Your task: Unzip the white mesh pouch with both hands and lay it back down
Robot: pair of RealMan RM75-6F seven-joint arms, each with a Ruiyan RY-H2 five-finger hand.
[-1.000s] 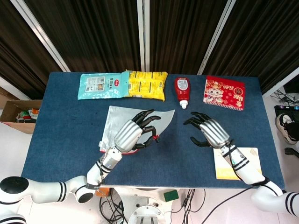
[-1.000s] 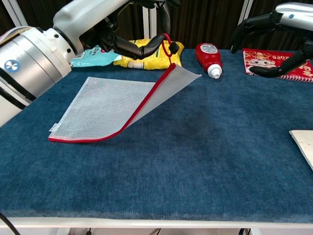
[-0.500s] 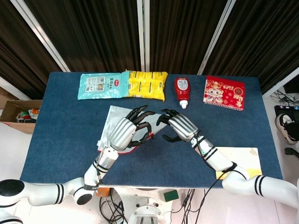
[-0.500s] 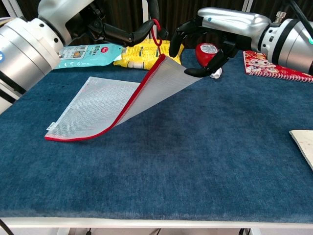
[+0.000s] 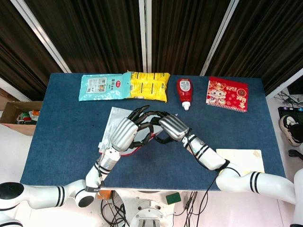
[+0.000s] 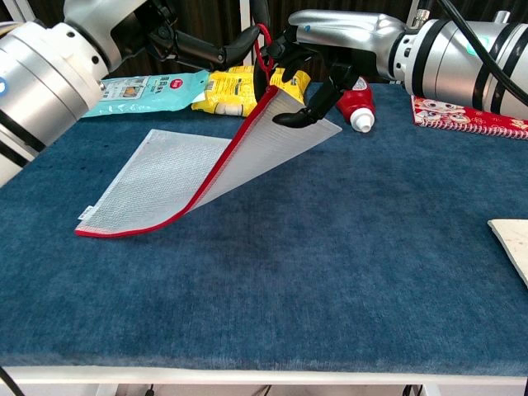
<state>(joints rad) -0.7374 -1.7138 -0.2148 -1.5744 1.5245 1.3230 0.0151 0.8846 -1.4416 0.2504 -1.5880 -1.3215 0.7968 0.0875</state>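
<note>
Two hands met at the raised corner of the white mesh pouch [image 6: 177, 169] above the blue tabletop [image 6: 346, 264].

Its far right corner was lifted while its left end lay on the cloth, so the red-edged mesh sloped down to the near left. The left hand [image 5: 129, 133] pinched the red zipper pull [image 6: 262, 51] at that raised corner, fingers curled around it. The right hand [image 5: 169, 126] had its fingers closed on the lifted mesh just beside the pull, its fingertips [image 6: 290, 117] pressing the pouch's upper edge. Along the far edge lay a teal packet [image 5: 102, 87], a yellow snack bag [image 5: 149, 86], a red bottle [image 5: 184, 91] and a red booklet [image 5: 227, 93]; a pale sheet [image 5: 246, 158] sat at the near right.
</note>
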